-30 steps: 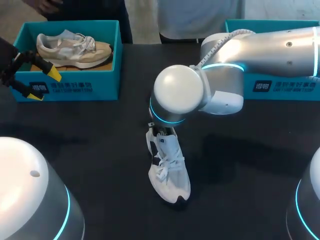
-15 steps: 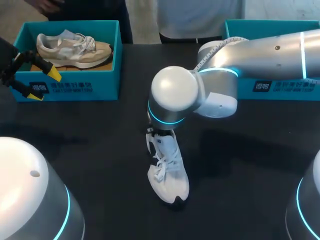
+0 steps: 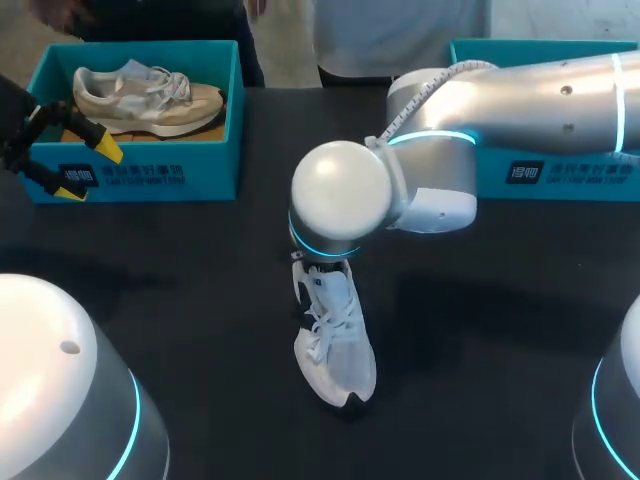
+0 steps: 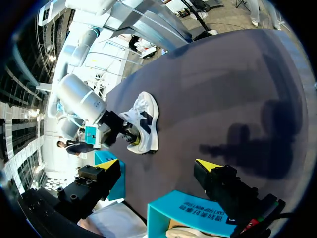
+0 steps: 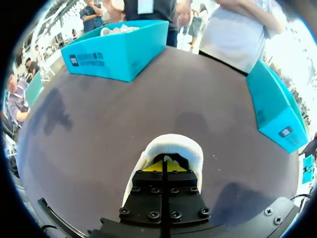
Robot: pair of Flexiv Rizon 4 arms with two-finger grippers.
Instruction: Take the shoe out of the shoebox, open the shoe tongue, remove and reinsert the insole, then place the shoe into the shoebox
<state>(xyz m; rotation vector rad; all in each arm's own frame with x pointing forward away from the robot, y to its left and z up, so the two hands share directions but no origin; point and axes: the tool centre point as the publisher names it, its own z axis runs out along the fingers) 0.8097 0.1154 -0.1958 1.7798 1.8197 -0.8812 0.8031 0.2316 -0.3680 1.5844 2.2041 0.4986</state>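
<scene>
A white shoe with dark side marks (image 3: 336,350) lies on the dark table near the middle, toe toward me. My right arm comes in from the right, and its wrist (image 3: 340,200) hangs over the heel and hides the gripper in the head view. In the right wrist view my right gripper (image 5: 166,164) is shut, its yellow tips down inside the shoe's opening (image 5: 148,153). Whether anything is pinched between them is hidden. My left gripper (image 3: 88,170) stands open with nothing in it at the far left, in front of the left shoebox (image 3: 140,175). To the right of the left gripper (image 4: 156,163) lies the shoe (image 4: 144,121).
The left teal shoebox holds a beige shoe (image 3: 145,95). A second teal shoebox (image 3: 560,170) stands at the back right, partly behind my right arm. Both boxes appear ahead of the right gripper, one (image 5: 119,54) to its left and one (image 5: 275,111) to its right.
My right arm's wrist has drifted a little to the left over the shoe, and the shoe has shifted slightly with it. The left arm has not moved.
</scene>
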